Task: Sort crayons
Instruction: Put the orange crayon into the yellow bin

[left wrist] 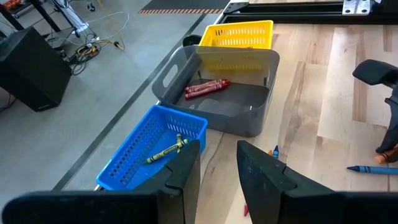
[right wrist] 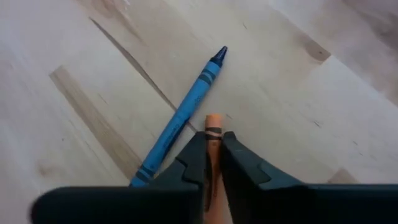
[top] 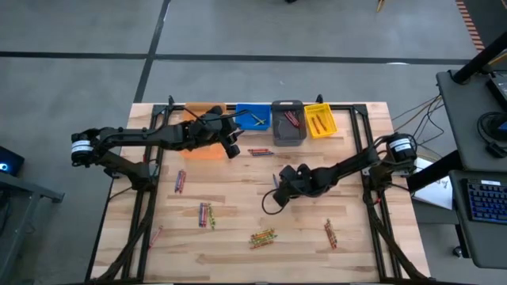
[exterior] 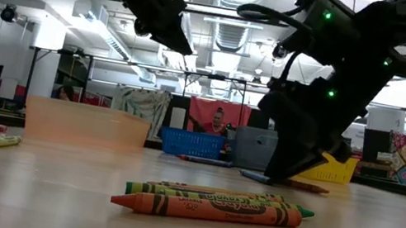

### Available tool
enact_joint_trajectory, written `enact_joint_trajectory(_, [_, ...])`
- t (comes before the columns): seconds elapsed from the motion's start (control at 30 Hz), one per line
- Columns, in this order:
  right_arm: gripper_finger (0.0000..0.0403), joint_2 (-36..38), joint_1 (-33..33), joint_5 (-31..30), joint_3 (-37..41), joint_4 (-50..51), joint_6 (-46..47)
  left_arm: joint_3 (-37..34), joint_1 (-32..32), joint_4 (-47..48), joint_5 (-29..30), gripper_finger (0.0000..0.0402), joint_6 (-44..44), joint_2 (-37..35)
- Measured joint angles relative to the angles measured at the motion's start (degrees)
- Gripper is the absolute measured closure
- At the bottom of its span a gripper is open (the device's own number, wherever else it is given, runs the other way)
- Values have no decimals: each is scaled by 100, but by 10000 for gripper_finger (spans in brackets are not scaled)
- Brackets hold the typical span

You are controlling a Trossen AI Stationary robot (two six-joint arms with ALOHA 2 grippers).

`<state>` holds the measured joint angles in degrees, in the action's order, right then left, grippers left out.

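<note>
High view: overhead, looking straight down, far enough to take in the whole counter, both arms and the floor around. Low view: at counter-top height, looking level across the wood into the room; a bundle of crayons lies very near the lens. Left wrist view: raised above the counter's far edge, looking down past its own pincer at the blue bin, grey bin and yellow bin; the same three bins show in the high and low views. Right wrist view: very close to the wood, pincer closed on an orange crayon, blue crayon just beside.
</note>
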<state>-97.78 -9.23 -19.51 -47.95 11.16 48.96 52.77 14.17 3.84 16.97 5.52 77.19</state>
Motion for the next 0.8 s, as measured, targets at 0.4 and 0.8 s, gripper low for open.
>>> enact_joint_trajectory(0.4, [390, 617, 347, 240, 70, 604, -554, 0, 0, -72, 0, 313, -27, 0])
enact_joint_trajectory(0.8, [391, 2585, 1375, 151, 33, 976, -1109, 0, 0, -358, -1, 313, -54, 42])
